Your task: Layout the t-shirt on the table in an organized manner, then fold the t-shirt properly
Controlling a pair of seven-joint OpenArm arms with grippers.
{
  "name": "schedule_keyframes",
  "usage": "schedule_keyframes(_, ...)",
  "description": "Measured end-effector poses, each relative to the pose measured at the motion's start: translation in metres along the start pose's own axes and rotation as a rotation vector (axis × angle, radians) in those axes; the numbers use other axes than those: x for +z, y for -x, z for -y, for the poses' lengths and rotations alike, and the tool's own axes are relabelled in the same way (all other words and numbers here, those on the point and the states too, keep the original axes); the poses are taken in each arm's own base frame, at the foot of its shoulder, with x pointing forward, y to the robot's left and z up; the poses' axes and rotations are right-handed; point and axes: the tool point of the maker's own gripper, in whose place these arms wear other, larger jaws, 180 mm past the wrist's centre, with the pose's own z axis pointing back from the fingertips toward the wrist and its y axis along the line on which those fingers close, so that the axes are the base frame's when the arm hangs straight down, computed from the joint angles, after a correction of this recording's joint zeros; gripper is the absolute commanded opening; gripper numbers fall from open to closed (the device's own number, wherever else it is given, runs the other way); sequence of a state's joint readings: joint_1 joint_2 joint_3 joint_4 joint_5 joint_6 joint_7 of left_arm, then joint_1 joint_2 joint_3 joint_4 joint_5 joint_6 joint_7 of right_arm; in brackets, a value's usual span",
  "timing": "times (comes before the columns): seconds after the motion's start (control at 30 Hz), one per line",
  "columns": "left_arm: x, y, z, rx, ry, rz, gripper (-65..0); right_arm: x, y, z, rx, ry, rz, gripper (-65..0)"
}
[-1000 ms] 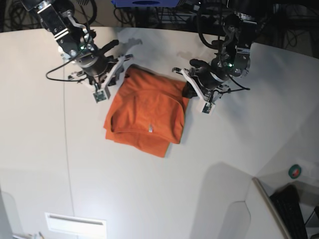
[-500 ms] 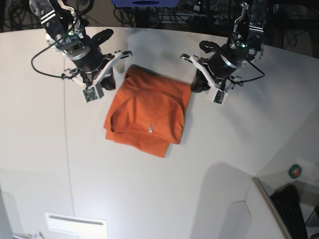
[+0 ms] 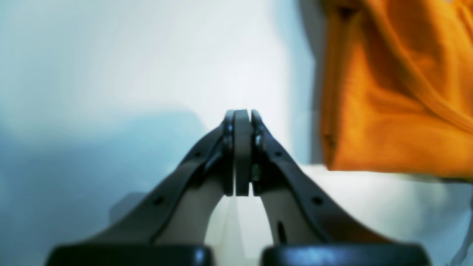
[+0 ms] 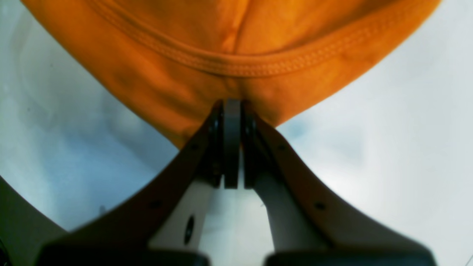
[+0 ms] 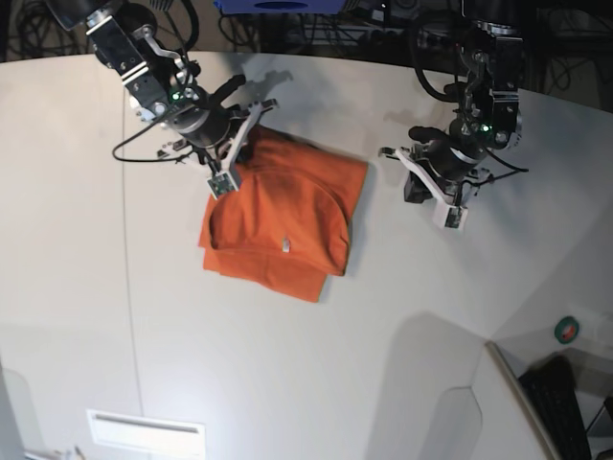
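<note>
The orange t-shirt [image 5: 283, 216] lies folded into a rough rectangle in the middle of the white table [image 5: 287, 364]. My right gripper [image 5: 233, 153] is shut at the shirt's far left corner. In the right wrist view its gripper [image 4: 232, 107] has the tips right at the stitched hem of the t-shirt [image 4: 236, 44], with no cloth visibly between them. My left gripper [image 5: 417, 187] hovers over bare table to the right of the shirt, apart from it. The left wrist view shows this gripper [image 3: 242, 115] shut and empty, the t-shirt [image 3: 399, 92] off to its right.
Cables and dark equipment line the table's far edge [image 5: 316, 53]. A dark seam [image 5: 129, 287] runs down the tabletop on the left. At the lower right the table ends in a curved edge [image 5: 498, 359], with a keyboard-like object [image 5: 565, 402] beyond it.
The right gripper has swung in over the shirt's far left corner. The left gripper has drawn away from the shirt's right edge, out over bare table. Both stayed shut.
</note>
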State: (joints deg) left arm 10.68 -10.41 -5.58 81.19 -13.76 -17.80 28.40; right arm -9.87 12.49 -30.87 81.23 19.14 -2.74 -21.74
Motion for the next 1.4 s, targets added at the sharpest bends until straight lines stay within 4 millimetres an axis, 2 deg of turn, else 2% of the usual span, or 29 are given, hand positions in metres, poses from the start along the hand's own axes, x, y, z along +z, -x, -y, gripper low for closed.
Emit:
schedule_keyframes(0.07,0.000,0.003,0.003,0.005,0.007,0.002,-65.0,0.006,-0.001,-0.002,0.007,0.003,0.005,-65.0)
schedule_keyframes(0.2,0.001,0.014,0.004,0.013,0.006,-0.024,-65.0,0.032,-0.003,-0.004,-0.014,0.001,0.046,-65.0)
schedule_keyframes(0.23,0.001,0.013,0.004,0.015,0.007,-0.020,-65.0,0.038,-0.003,-0.005,-0.018,0.002,0.048,-65.0)
schedule_keyframes(0.3,-0.004,0.004,0.009,0.015,0.018,-0.004,-65.0,0.047,-0.018,-0.007,-0.039,-0.003,0.098,-65.0)
schedule_keyframes(0.37,-0.015,-0.003,0.012,0.048,0.020,0.009,-65.0,0.053,-0.031,-0.001,-0.058,0.010,0.149,-65.0)
schedule_keyframes(0.4,-0.022,-0.006,0.017,0.066,0.028,0.008,-65.0,0.053,-0.031,0.005,-0.063,0.024,0.148,-65.0)
schedule_keyframes(0.5,-0.036,-0.003,0.040,0.071,0.075,-0.016,-65.0,0.055,-0.025,0.022,-0.079,0.065,0.128,-65.0)
schedule_keyframes(0.57,-0.040,0.004,0.066,0.040,0.137,-0.039,-65.0,0.058,-0.020,0.031,-0.094,0.087,0.122,-65.0)
schedule_keyframes(0.63,-0.040,0.011,0.080,0.034,0.165,-0.052,-65.0,0.062,-0.014,0.040,-0.092,0.104,0.111,-65.0)
schedule_keyframes(0.73,-0.035,0.018,0.080,0.049,0.167,-0.049,-65.0,0.069,-0.001,0.058,-0.088,0.147,0.086,-65.0)
schedule_keyframes(0.8,-0.030,0.019,0.070,0.061,0.142,-0.052,-65.0,0.073,0.010,0.066,-0.098,0.170,0.070,-65.0)
schedule_keyframes(0.93,-0.005,0.011,0.028,0.094,0.032,0.005,-65.0,0.084,0.039,0.071,-0.146,0.195,0.024,-65.0)
schedule_keyframes(1.0,0.013,0.006,0.016,0.075,-0.007,0.034,-65.0,0.093,0.060,0.077,-0.163,0.224,-0.022,-65.0)
schedule_keyframes(1.03,0.025,0.008,0.016,0.057,-0.005,0.040,-65.0,0.097,0.068,0.077,-0.171,0.229,-0.036,-65.0)
schedule_keyframes(1.07,0.037,0.017,0.019,0.039,0.002,0.019,-65.0,0.103,0.075,0.075,-0.173,0.229,-0.055,-65.0)
schedule_keyframes(1.17,0.071,0.063,0.024,0.004,0.003,-0.103,-65.0,0.133,0.086,0.069,-0.112,0.215,-0.077,-65.0)
schedule_keyframes(1.27,0.103,0.099,0.022,-0.055,0.007,-0.197,-65.0,0.155,0.100,0.050,-0.113,0.182,-0.100,-65.0)
schedule_keyframes(1.4,0.141,0.146,0.030,-0.060,0.024,-0.316,-65.0,0.188,0.163,0.018,-0.150,0.132,-0.269,-65.0)
